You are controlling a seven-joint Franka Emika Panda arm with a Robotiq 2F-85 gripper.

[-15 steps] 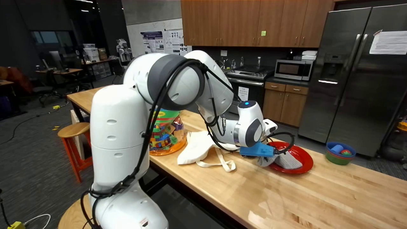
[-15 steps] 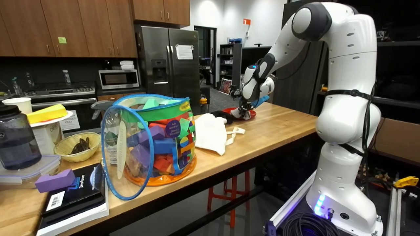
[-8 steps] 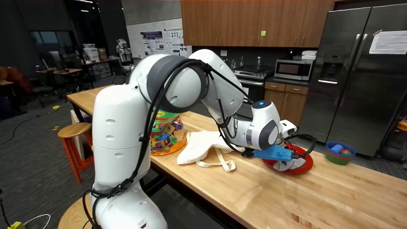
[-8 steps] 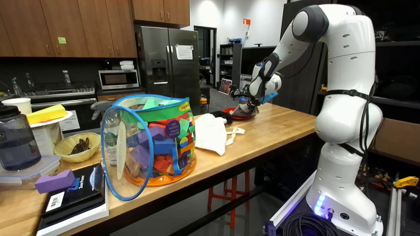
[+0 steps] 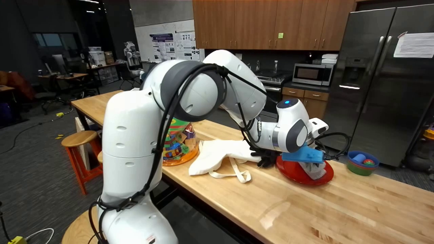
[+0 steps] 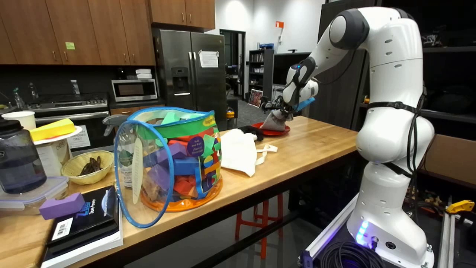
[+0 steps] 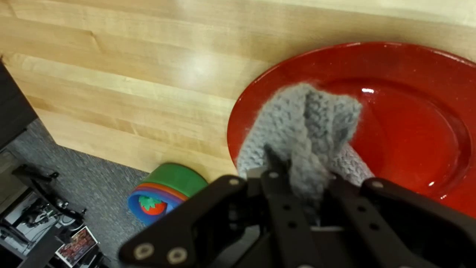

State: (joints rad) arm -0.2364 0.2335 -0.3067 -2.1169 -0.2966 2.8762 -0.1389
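In the wrist view, the end effector (image 7: 305,175), at the bottom, is clamped on a gray knitted cloth (image 7: 292,123) that overlaps the left part of a red plate (image 7: 412,134). Nested cups (image 7: 178,178) holding a toy strawberry (image 7: 152,206) stand lower left.

In an exterior view, the cloth hangs over the plate right of center; on the wooden bench (image 5: 305,210), a black glove (image 5: 267,157) and a cream tote bag (image 5: 217,152) lie farther left.

In an exterior view, the cloth's lower end meets the plate right of center; a clear bag (image 6: 189,129) of toy blocks (image 6: 186,166) stands left of center.
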